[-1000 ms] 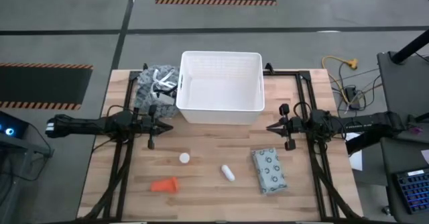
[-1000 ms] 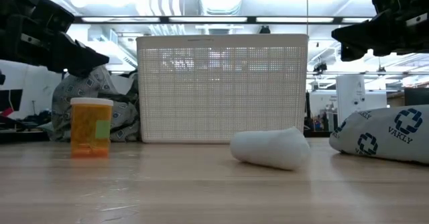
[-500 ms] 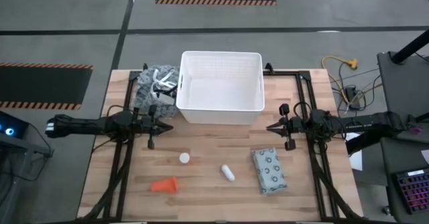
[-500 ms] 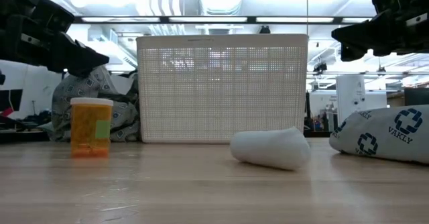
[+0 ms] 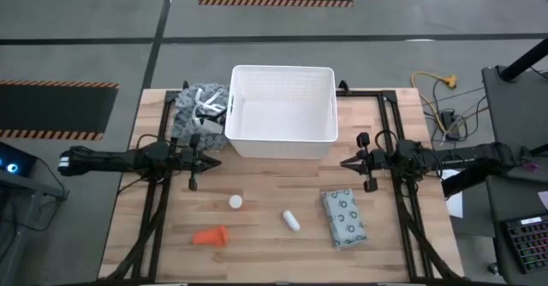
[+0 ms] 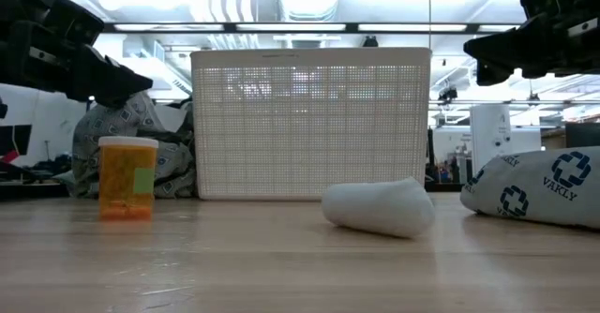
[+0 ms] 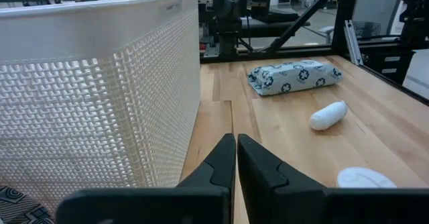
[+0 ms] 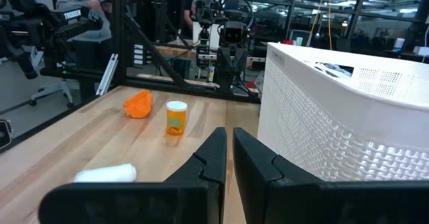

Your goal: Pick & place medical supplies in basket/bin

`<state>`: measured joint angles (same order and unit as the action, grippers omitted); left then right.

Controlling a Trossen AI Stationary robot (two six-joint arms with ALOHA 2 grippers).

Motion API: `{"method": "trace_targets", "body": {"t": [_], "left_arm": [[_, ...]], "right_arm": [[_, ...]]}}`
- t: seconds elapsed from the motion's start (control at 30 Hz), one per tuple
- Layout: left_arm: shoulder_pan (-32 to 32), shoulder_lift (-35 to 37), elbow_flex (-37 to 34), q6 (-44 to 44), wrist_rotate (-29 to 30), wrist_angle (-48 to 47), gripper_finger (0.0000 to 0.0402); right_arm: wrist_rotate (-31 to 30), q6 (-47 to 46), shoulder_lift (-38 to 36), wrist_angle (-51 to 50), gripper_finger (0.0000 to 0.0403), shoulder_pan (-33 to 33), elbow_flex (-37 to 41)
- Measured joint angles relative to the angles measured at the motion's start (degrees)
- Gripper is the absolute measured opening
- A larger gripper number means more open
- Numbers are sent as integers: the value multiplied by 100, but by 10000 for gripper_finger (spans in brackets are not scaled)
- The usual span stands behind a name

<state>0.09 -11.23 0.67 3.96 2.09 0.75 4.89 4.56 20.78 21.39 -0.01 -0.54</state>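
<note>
The white ribbed tub point(image 5: 282, 110) stands at the table's far middle. Near the front lie the grey-green packet with ring marks point(image 5: 343, 217), the short white cylinder point(image 5: 291, 221), the white-capped orange vial point(image 5: 235, 202), which stands upright in the low view point(image 6: 127, 178), and the orange piece point(image 5: 211, 235). My left gripper point(image 5: 214, 162) is shut and empty, above the table left of the tub's near corner. My right gripper point(image 5: 344, 162) is shut and empty, right of the tub's near corner. The supplies also show in the wrist views: the packet point(image 7: 295, 76) and the vial point(image 8: 176, 117).
A grey and white heap of cloth and cords point(image 5: 197, 108) lies against the tub's left side. A dark metal frame point(image 5: 390, 140) runs along the table's edges. People point(image 8: 80, 3) stand in the room beyond the table.
</note>
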Motion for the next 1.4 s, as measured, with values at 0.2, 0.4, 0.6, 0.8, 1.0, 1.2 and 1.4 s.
{"method": "trace_targets", "body": {"t": [0.2, 0.4, 0.6, 0.8, 1.0, 1.2, 1.4], "left_arm": [[1, 1, 0, 0, 0, -1, 0], [-1, -1, 0, -1, 0, 0, 0], [0, 1, 0, -1, 1, -2, 0], [1, -1, 0, 1, 2, 0, 0], [1, -1, -9, 1113, 29, 81, 0], [-1, -1, -9, 2069, 48, 131, 0], [-1, 1, -9, 1257, 7, 186, 0]], "right_arm": [[0, -2, -2, 33, 18, 0, -2], [-33, -318, 2, 51, 18, 0, -2], [-39, -1639, -2, 50, 18, -2, -2], [-55, -2203, -2, 50, 18, -2, -2], [-312, -3696, 0, 3, 18, -2, -2], [-1300, -4380, 2, -14, 18, -4, -2], [-1545, -4788, 0, 11, 18, -2, -2]]}}
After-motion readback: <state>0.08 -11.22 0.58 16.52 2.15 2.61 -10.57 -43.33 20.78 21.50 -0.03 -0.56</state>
